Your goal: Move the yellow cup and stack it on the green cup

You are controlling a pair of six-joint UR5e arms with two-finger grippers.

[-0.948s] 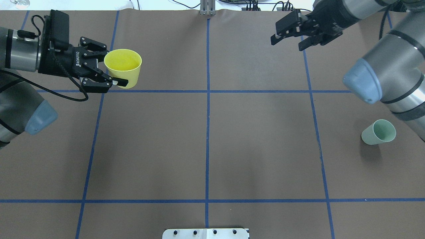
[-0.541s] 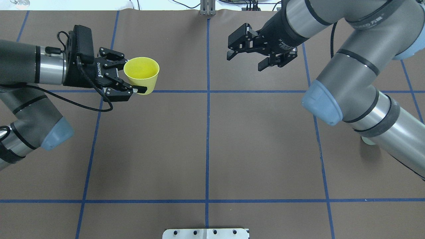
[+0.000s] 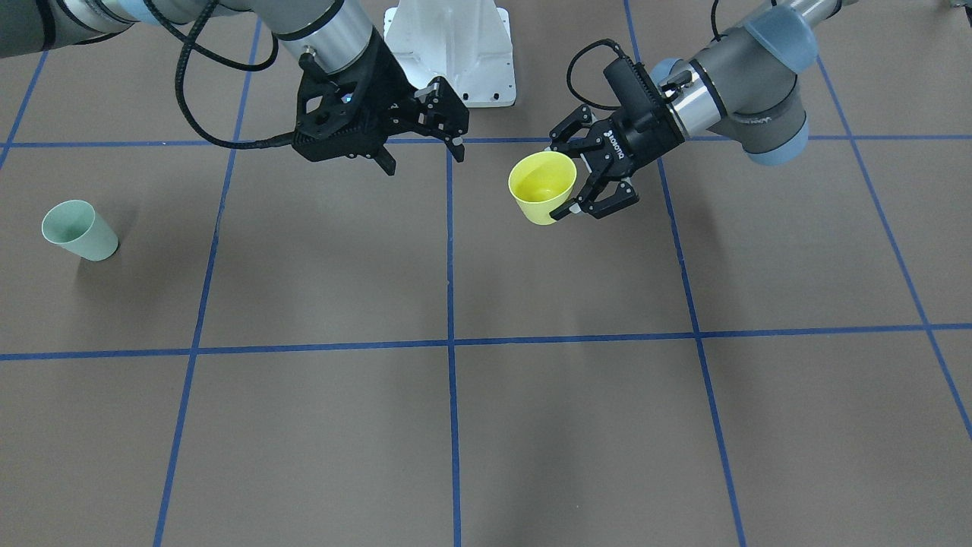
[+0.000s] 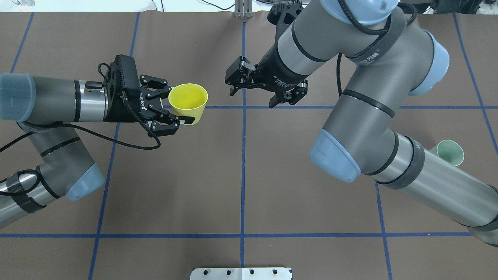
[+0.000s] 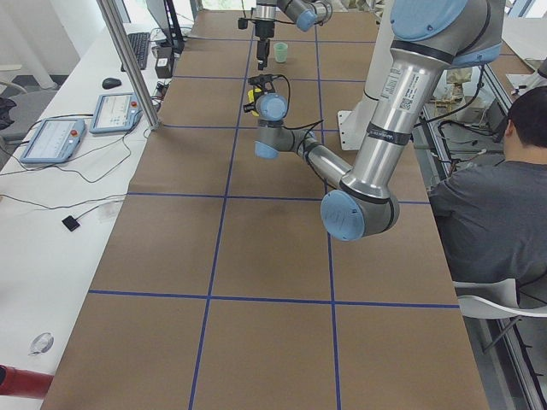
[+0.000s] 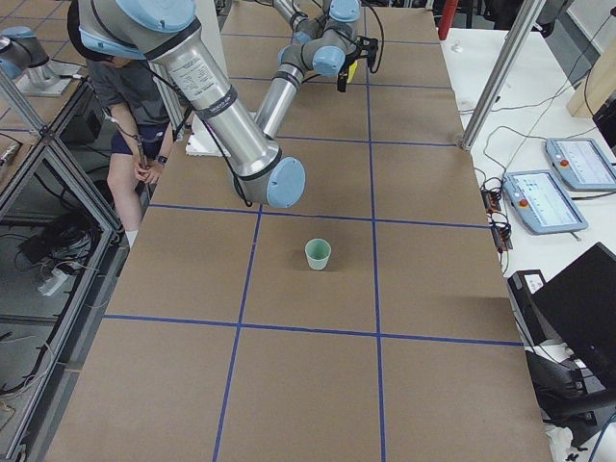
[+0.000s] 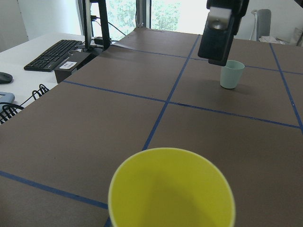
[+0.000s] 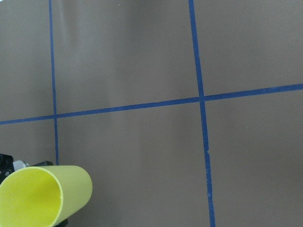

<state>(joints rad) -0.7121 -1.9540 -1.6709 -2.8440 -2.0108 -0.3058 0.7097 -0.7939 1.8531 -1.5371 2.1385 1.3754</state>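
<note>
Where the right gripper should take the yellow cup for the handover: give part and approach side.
Probably the rim wall of the yellow cup on the side facing the right gripper, approached from above. The cup is upright, mouth up, and the left gripper clasps its body from the opposite side, leaving that side free.

The yellow cup [image 4: 188, 101] is bright, the green cup [image 3: 80, 230] pale mint, the table [image 4: 175, 175] brown with blue gridlines.
</note>
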